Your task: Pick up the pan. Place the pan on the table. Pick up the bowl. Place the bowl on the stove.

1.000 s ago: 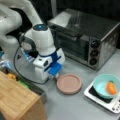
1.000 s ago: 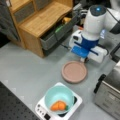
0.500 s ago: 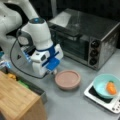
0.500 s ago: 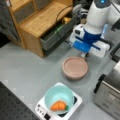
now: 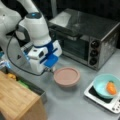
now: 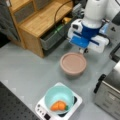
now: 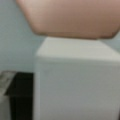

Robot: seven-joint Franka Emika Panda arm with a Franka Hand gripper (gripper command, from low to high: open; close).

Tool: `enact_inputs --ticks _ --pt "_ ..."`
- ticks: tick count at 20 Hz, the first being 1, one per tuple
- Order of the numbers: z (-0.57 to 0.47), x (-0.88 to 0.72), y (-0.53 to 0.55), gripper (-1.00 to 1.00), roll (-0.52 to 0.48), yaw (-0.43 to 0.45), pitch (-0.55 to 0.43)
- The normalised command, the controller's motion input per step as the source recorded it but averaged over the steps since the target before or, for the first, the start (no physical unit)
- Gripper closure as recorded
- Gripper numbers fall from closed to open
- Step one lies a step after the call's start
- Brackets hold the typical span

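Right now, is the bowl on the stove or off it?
On it. In both front views the teal bowl sits on the stove's black top, holding an orange item. The pincer is at the pan's rim.

Looked like a robot lab dressed up as a mock kitchen. A white and blue robot arm (image 5: 37,37) with loose black cabling stood on a plain grey tabletop (image 6: 27,67), next to a big steel toaster oven (image 5: 87,37), a small white single-burner cooktop (image 6: 42,110) and a light wooden shelf unit (image 6: 40,20). No proper counters, just kitchen gear on a bench.
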Motion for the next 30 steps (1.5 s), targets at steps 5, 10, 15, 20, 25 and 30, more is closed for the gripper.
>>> enact_inputs --ticks 5,10,15,20,25,30 --pt "0.5 0.37 -0.02 1.0 0.164 -0.023 0.232" --pt "0.42 0.32 -0.01 1.0 0.161 -0.021 0.225" --pt "0.41 0.26 -0.03 1.0 0.159 -0.013 0.235" --pt "0.33 0.21 -0.05 1.0 0.133 0.007 0.217" --pt "0.3 0.19 -0.02 1.0 0.118 0.002 0.178" --pt "0.31 0.22 -0.01 1.0 0.121 -0.02 0.149"
